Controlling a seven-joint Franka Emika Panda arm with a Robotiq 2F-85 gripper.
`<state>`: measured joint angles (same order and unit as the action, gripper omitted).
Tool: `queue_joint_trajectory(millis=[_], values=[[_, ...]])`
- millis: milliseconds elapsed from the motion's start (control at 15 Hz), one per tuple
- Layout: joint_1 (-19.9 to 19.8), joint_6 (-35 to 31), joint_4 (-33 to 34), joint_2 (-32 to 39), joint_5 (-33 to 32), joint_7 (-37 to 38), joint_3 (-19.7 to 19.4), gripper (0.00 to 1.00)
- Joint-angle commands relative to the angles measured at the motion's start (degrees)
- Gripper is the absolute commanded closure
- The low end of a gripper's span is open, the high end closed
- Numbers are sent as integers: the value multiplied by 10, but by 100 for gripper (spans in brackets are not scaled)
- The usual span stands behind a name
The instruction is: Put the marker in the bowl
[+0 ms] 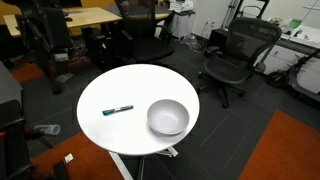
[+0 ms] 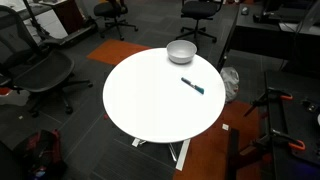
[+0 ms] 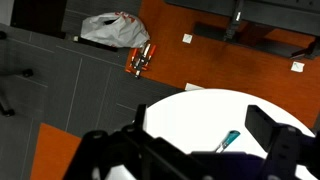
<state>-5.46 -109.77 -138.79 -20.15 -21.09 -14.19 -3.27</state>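
Note:
The marker [image 1: 118, 110], dark with a teal-blue end, lies flat on the round white table [image 1: 130, 85], a short way from the bowl [image 1: 168, 117]. The bowl is plain silver-grey metal, upright and empty, near the table's edge. Both also show in an exterior view: the marker [image 2: 192, 86] and the bowl [image 2: 181, 51]. In the wrist view my gripper [image 3: 199, 118] is open and empty, high above the table [image 3: 190, 105]. The marker [image 3: 229, 139] lies below, between the fingers, nearer the right one. The bowl is out of the wrist view. The arm shows in both exterior views.
Black office chairs [image 1: 235, 55] [image 2: 40, 70] stand around the table. A white plastic bag [image 3: 112, 30] and an orange tool [image 3: 141, 58] lie on the floor. Orange carpet [image 1: 285, 150] borders the dark floor. Desks [image 1: 80, 18] stand behind.

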Motion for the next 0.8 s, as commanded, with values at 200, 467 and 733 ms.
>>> queue_joint_trajectory(millis=[200, 467, 733], values=[[7, 2, 1, 0, -2, 2, -6, 0], [9, -3, -1, 2, 1, 2, -6, 0], [21, -29, -8, 12, 17, 21, 0, 0]])
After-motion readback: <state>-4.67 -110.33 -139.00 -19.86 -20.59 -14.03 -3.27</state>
